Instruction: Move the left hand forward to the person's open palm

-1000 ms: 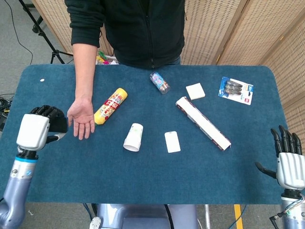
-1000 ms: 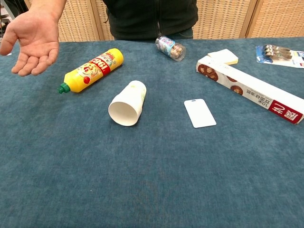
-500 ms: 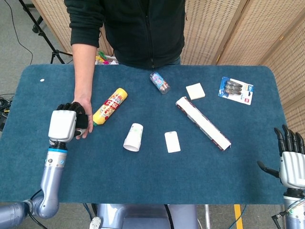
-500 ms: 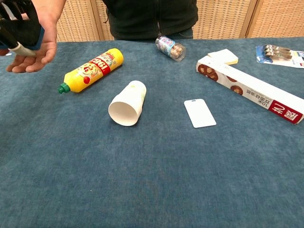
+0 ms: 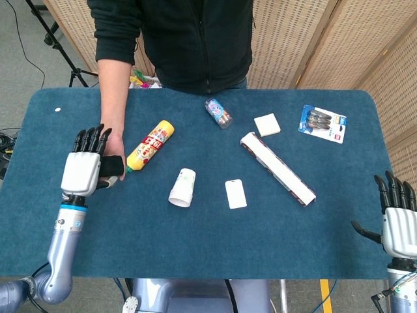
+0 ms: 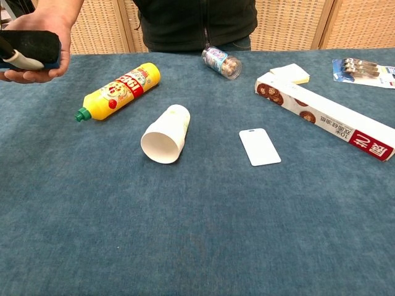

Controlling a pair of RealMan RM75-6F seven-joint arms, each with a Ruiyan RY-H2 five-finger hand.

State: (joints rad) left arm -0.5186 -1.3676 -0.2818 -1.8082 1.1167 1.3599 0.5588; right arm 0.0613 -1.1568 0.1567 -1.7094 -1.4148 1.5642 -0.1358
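Observation:
The person's hand (image 5: pixel 116 145) lies at the table's left side, mostly covered by my left hand (image 5: pixel 83 171). My left hand rests on that palm with its fingers (image 5: pixel 90 138) stretched straight and apart, and its thumb (image 5: pixel 111 165) points right. In the chest view, the person's hand (image 6: pixel 44 23) curls around a black block at the top left edge. My right hand (image 5: pixel 396 223) stands at the table's front right corner, fingers spread and holding nothing.
A yellow bottle (image 5: pixel 151 145) lies just right of the person's hand. Further right are a tipped paper cup (image 5: pixel 183 187), a white card (image 5: pixel 236 193), a long box (image 5: pixel 277 168), a small jar (image 5: pixel 218 113), a white pad (image 5: pixel 267 124) and a blister pack (image 5: pixel 322 123).
My left hand came forward and right onto the person's palm, and its curled fingers straightened. The person's fingers closed around the black block. The right hand stayed put.

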